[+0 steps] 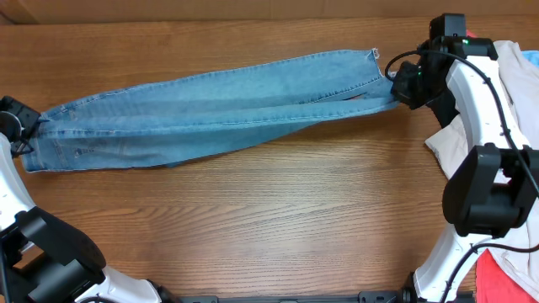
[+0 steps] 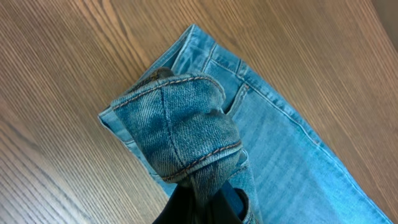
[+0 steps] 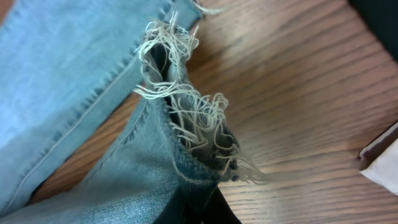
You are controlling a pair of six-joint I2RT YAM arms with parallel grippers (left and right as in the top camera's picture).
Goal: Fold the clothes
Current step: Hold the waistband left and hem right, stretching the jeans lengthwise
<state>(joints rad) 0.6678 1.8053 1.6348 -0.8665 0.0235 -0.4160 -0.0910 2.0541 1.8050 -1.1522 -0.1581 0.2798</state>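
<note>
Overhead, the pair of light blue denim jeans lies stretched lengthwise across the brown wooden table, waist end at the left edge and leg ends at the right, the legs laid one partly over the other. The left gripper is clenched on the waist end. In the left wrist view the stitched waistband bunches into a thick roll just above the jaws, which are closed on the cloth. The right gripper is clamped on a leg end. Its wrist view shows the frayed hem gathered and lifted off the wood, with loose threads standing up, while the other leg lies flat beside it.

This looks like the stretch-and-straighten step ahead of the first fold, so the task seems barely begun. The next move probably calls for the left gripper to open briefly and take a fresh grip on the waist end while the right keeps hold of its leg end. The off-white garment beneath the right arm should be kept clear.
</note>
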